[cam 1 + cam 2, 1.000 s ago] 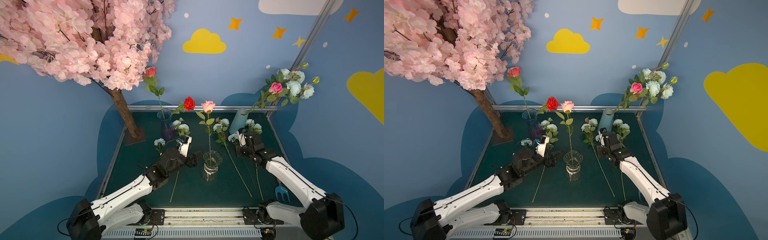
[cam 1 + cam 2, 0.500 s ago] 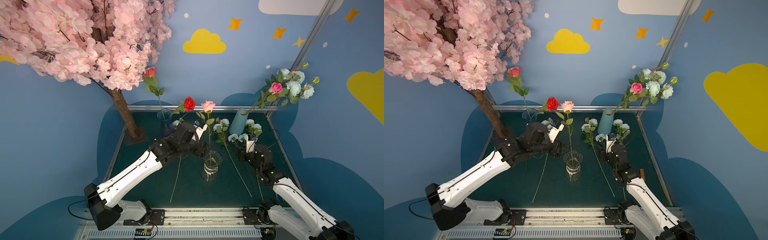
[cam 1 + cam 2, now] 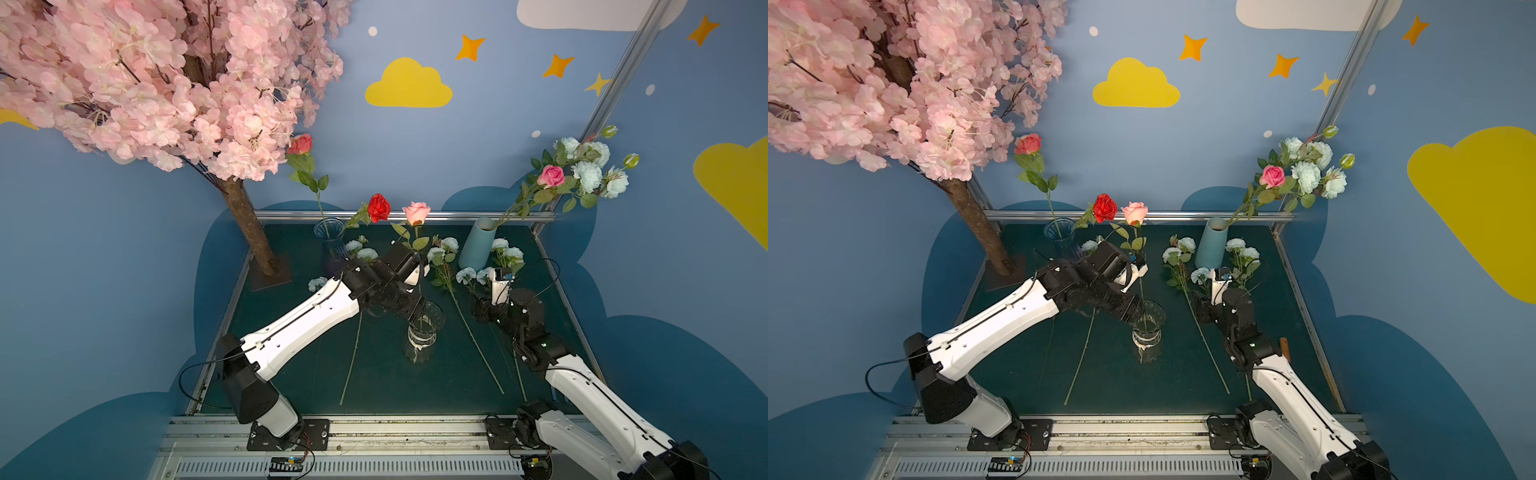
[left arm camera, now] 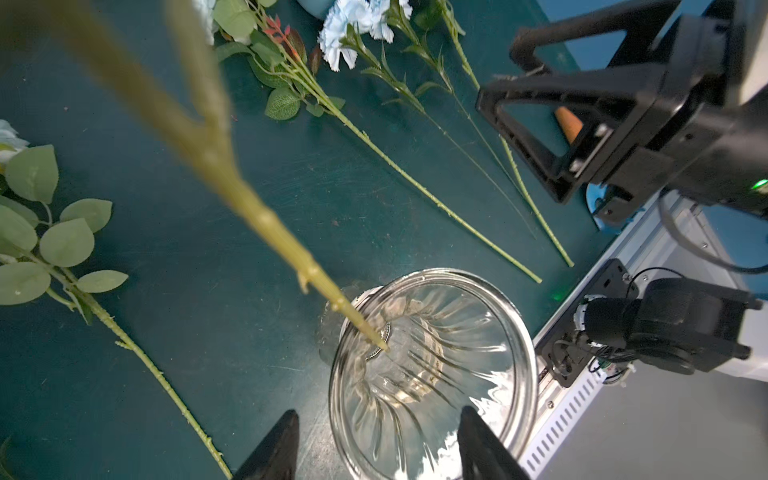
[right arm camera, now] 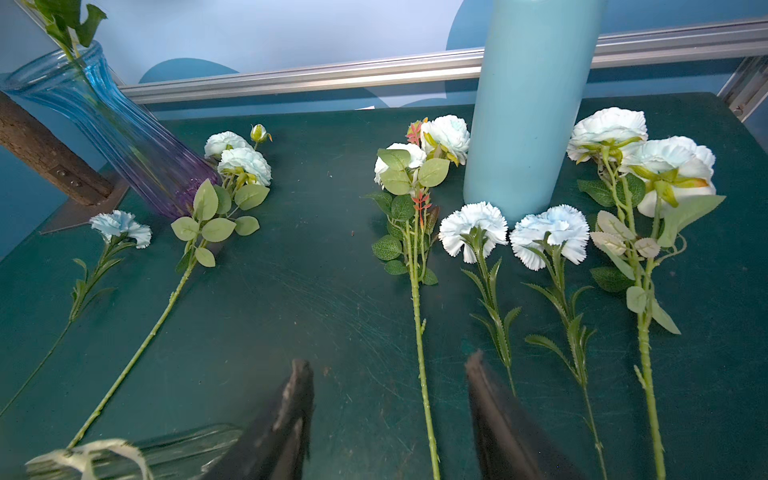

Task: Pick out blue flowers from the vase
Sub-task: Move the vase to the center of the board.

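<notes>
Sorting continues: left gripper (image 4: 376, 446) straddles the clear glass vase (image 4: 432, 365) rim, jaws apart, gripping nothing. Right gripper (image 5: 388, 419) hovers open and empty over the laid blue flowers (image 5: 473, 226). Next: move the clear glass vase with the pink rose.

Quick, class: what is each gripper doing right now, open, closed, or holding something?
Left gripper: open, holding nothing, fingers either side of the clear glass vase rim.
Right gripper: open, empty, above the blue flowers on the table.

White arm shells (image 3: 307, 328), black joints, thin black cables, green status light, black triangular-framed jaws.
</notes>
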